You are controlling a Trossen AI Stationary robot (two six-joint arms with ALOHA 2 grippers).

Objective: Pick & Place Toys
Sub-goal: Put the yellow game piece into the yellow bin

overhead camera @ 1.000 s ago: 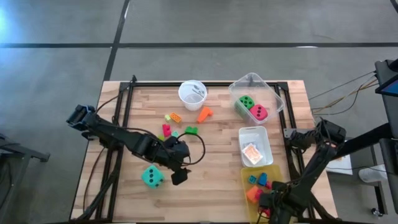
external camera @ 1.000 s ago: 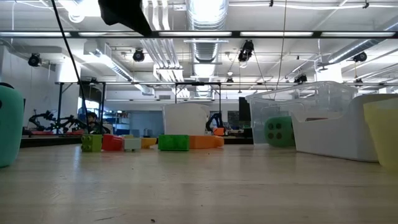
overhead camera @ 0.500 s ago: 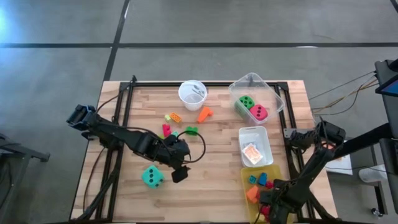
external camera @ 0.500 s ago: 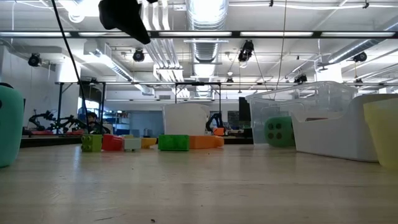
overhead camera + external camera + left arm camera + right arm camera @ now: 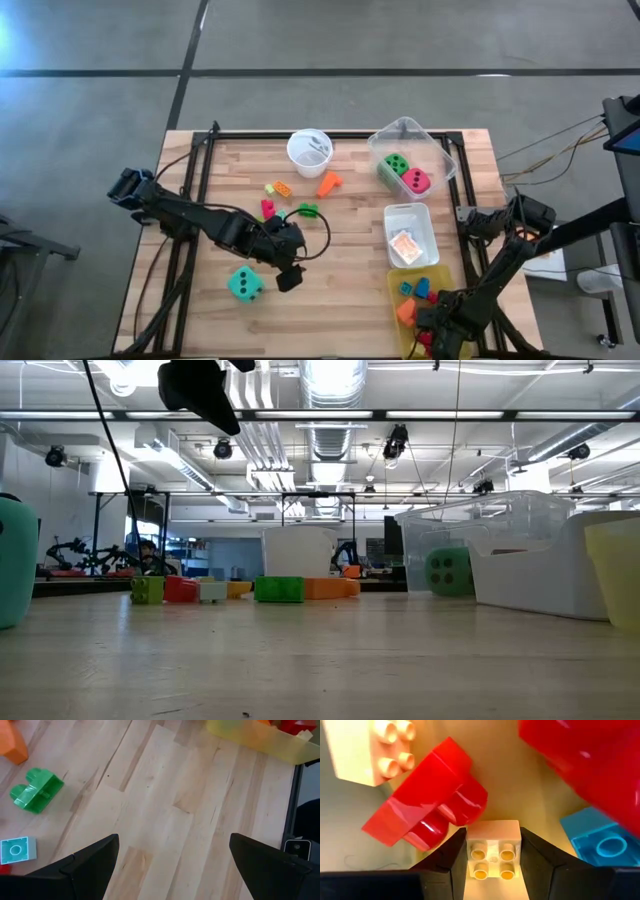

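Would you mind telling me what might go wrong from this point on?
The left tool, open, hangs beside the teal foam die rather than over it, so descending may nudge the die away. The right tool, inside the yellow plastic bin, straddles a cream studded block crowded by a red block; lifting might drag the neighbour.

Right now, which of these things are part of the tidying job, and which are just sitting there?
Job: teal die, green die, red-pink die, green block, orange block, cream block between right fingers.
Lying about: white cup, table.
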